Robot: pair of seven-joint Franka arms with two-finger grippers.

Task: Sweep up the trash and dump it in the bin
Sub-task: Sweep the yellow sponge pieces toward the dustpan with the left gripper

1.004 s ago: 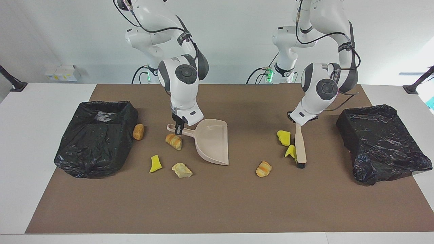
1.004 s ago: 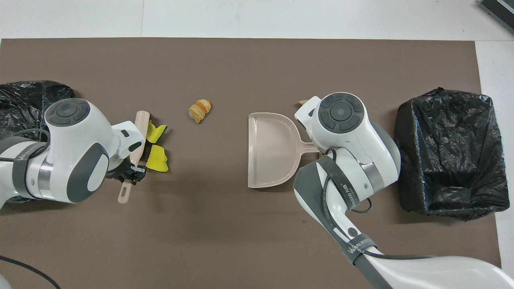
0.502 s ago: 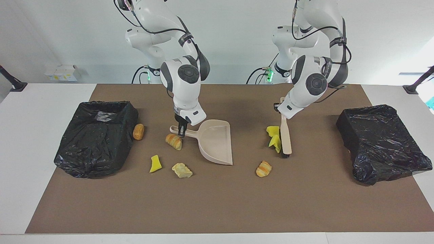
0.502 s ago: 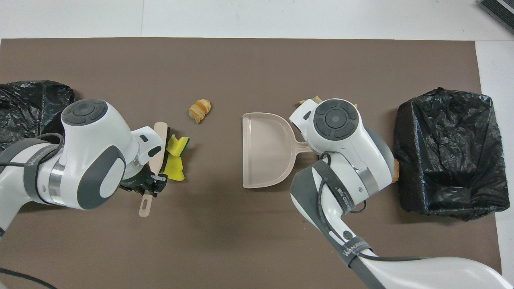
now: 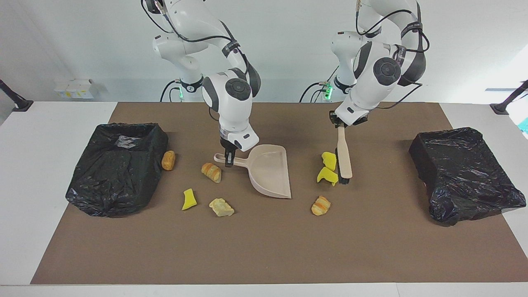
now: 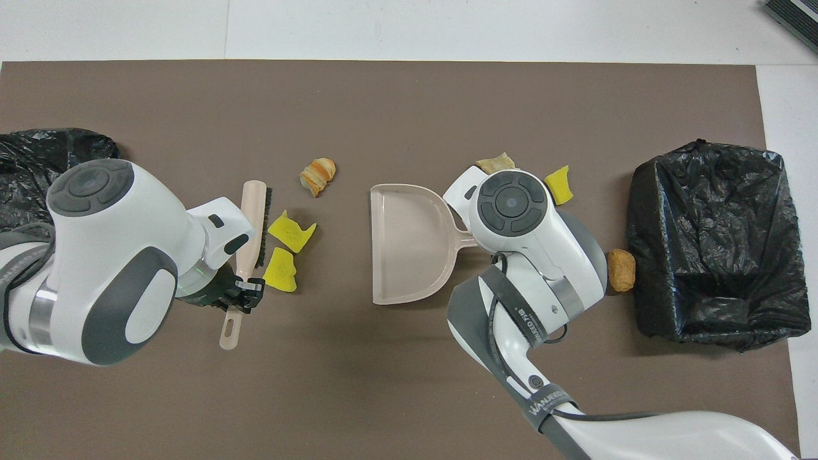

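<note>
Here the left gripper point(image 5: 339, 125) jaws clamp the brush point(image 5: 343, 154), bristles raised clear of two yellow scraps point(image 5: 328, 168); right gripper point(image 5: 228, 160) jaws clamp the dustpan point(image 5: 270, 170), mouth facing them.

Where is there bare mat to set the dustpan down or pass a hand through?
Bare mat runs along the edge farthest from the robots, past all the scraps. The strip between the dustpan and the brush is narrow, with two yellow sponge bits clear of the raised bristles. It is crowded between the dustpan and the bin at the right arm's end.
</note>
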